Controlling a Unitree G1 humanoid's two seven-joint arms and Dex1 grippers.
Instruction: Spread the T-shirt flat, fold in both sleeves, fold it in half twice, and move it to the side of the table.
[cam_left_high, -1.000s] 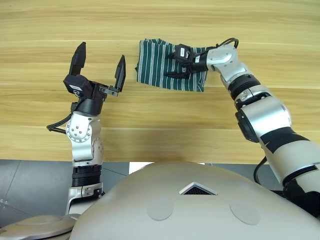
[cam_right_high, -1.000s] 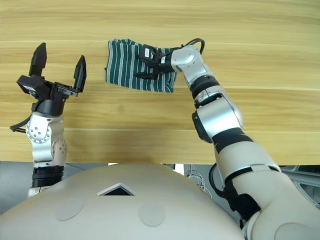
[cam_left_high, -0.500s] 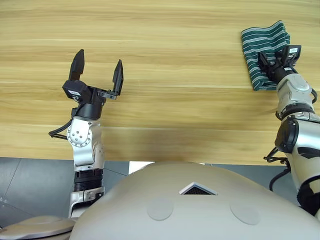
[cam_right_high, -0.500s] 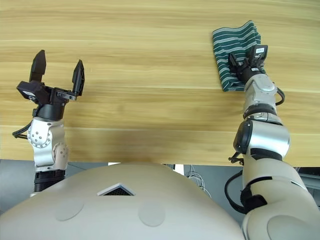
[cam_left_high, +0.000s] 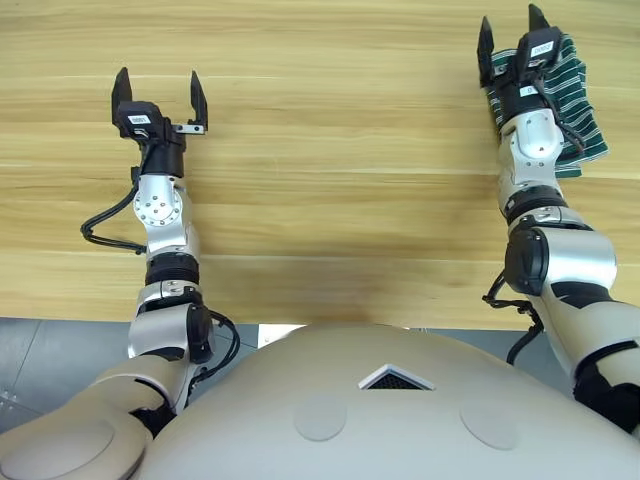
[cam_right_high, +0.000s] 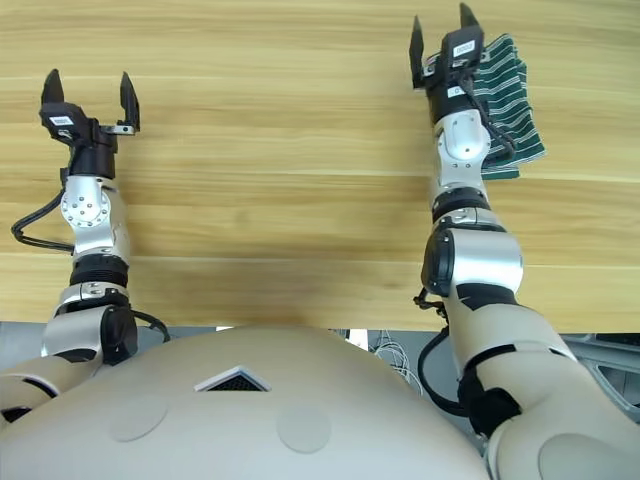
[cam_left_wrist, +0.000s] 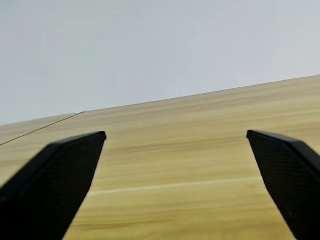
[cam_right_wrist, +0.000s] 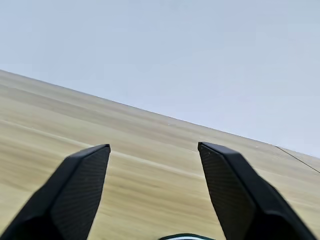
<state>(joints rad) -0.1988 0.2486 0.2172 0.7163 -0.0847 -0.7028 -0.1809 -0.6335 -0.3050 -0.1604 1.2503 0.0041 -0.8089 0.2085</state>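
Observation:
The folded T-shirt (cam_left_high: 578, 105), dark green with white stripes, lies on the wooden table (cam_left_high: 340, 180) at the far right. My right gripper (cam_left_high: 512, 38) stands open just above its left part, fingers pointing away from me, nothing between them. A sliver of the green cloth (cam_right_wrist: 181, 236) peeks below the fingers (cam_right_wrist: 75, 195) in the right wrist view. My left gripper (cam_left_high: 158, 92) is open over bare wood at the far left, holding nothing; its fingers (cam_left_wrist: 50, 185) frame only table in the left wrist view.
The table's near edge (cam_left_high: 340, 322) runs across the lower part of the head views. Bare wood stretches between the two arms. A pale wall (cam_left_wrist: 150, 45) rises beyond the table's far edge.
My right gripper carried the folded T-shirt from the table's middle to the right side, then rose above it. My left arm stretched forward and left, still open.

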